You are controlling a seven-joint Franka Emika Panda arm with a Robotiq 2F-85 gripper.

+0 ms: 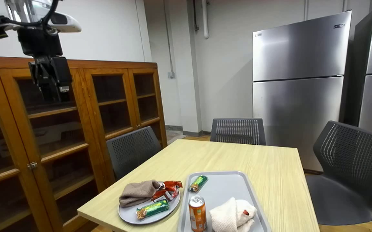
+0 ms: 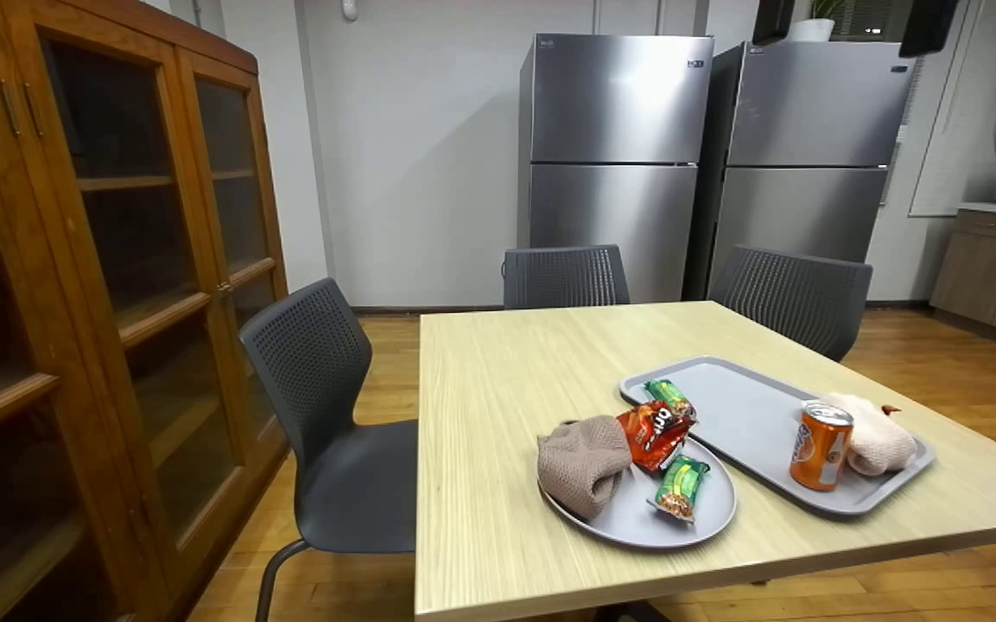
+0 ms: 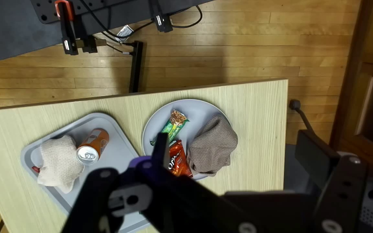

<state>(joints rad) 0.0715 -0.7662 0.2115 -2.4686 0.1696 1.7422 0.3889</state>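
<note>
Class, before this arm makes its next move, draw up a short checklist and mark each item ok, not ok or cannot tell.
1. Gripper open, nothing held: ok.
2. Orange can upright on the tray: ok.
3. Plate wholly on the table: ok.
4. Red chip bag clear of the brown cloth: not ok, they lie against each other.
5. What the white cloth holds: cannot tell; only a red bit shows.

On the table [image 2: 498, 380], you see a plate [image 2: 623, 523] bearing a brown cloth [image 2: 584, 466], red bag [image 2: 651, 434] and green-wrapped bar [image 2: 681, 486]; beside it, a tray [image 2: 744, 416] holds an orange can [image 2: 821, 447], pale cloth [image 2: 879, 438] and another bar [image 2: 667, 394].
</note>
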